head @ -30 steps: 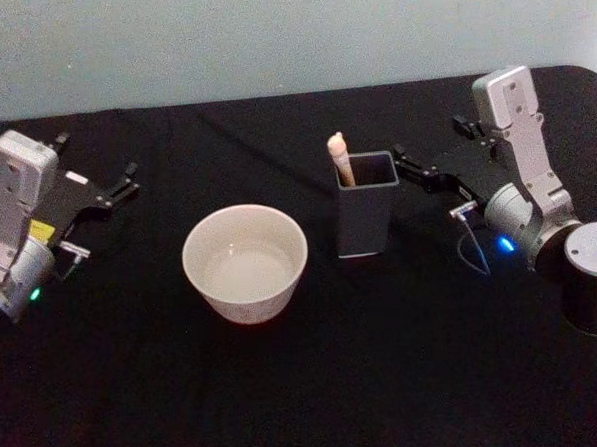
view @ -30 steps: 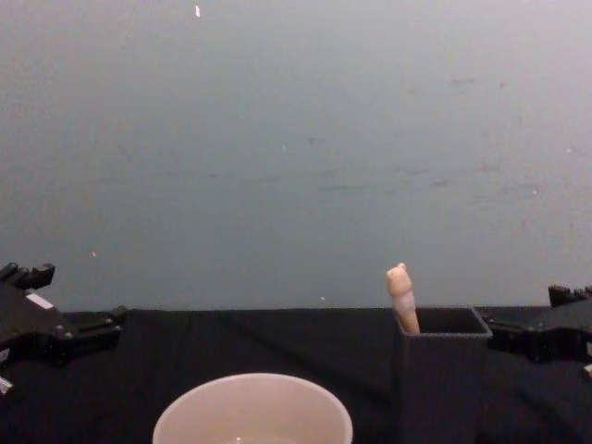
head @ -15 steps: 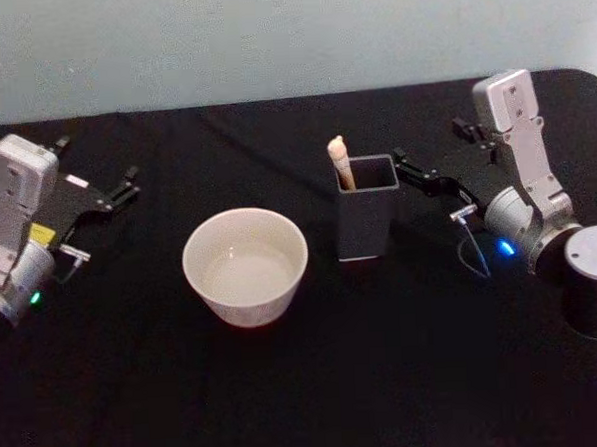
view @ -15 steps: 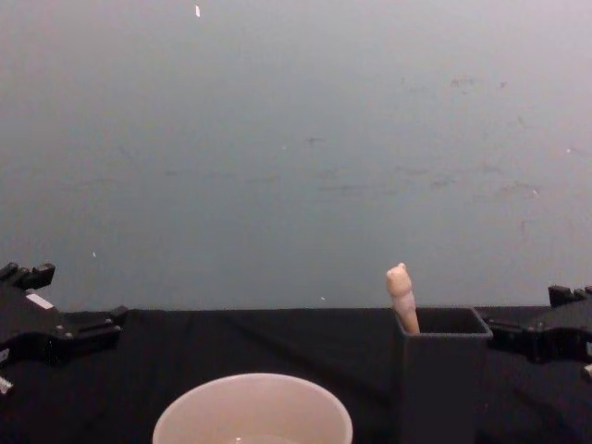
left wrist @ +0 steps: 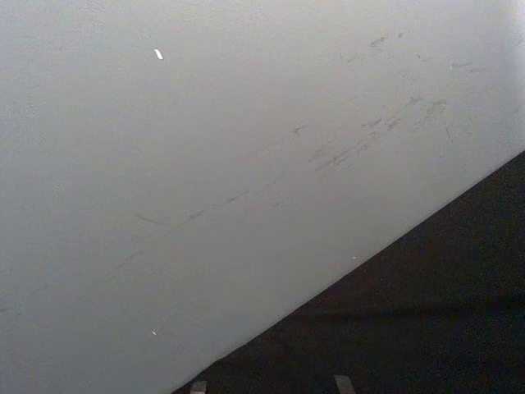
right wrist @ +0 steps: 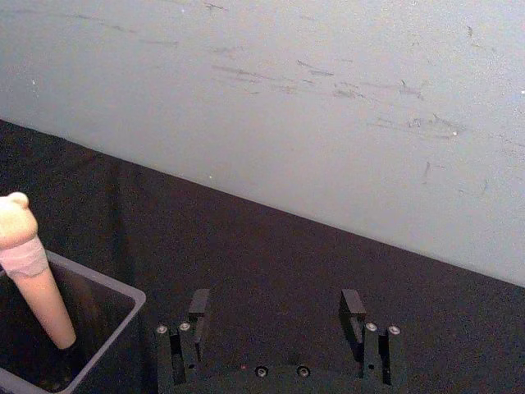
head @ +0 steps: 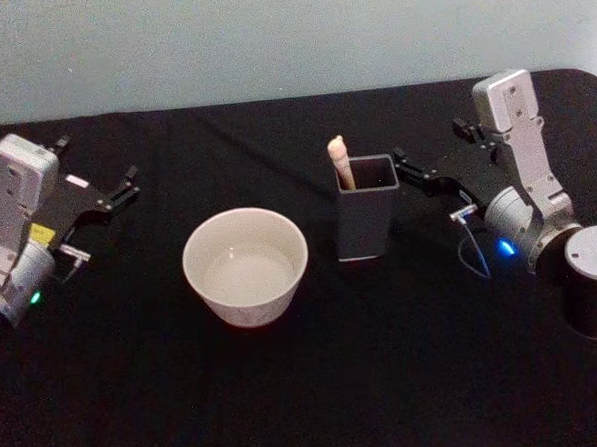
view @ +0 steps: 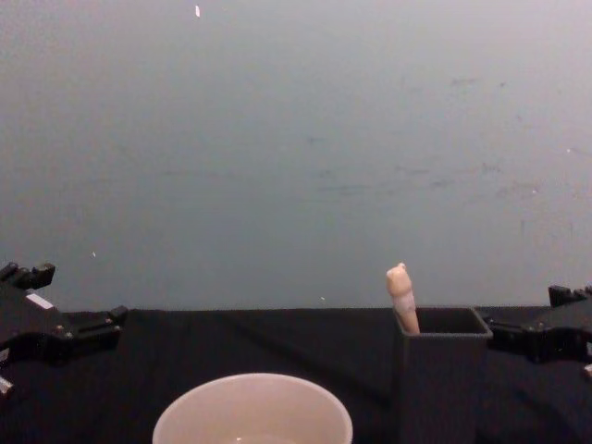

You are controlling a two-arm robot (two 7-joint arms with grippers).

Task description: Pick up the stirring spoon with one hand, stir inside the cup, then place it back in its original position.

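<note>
The stirring spoon stands in the dark grey square holder, with its beige animal-head handle sticking up above the rim. The bowl of the spoon is hidden inside the holder. The cream-white cup sits left of the holder, with clear liquid in it. My right gripper hangs open just right of the holder's rim, level with its top. In the right wrist view the right gripper holds nothing, and the handle lies beside it. My left gripper rests open at the far left, away from the cup.
A black cloth covers the table, and a pale wall stands behind it. A dark cylindrical part of my right arm sits at the right edge. Open cloth lies between the cup and the front edge.
</note>
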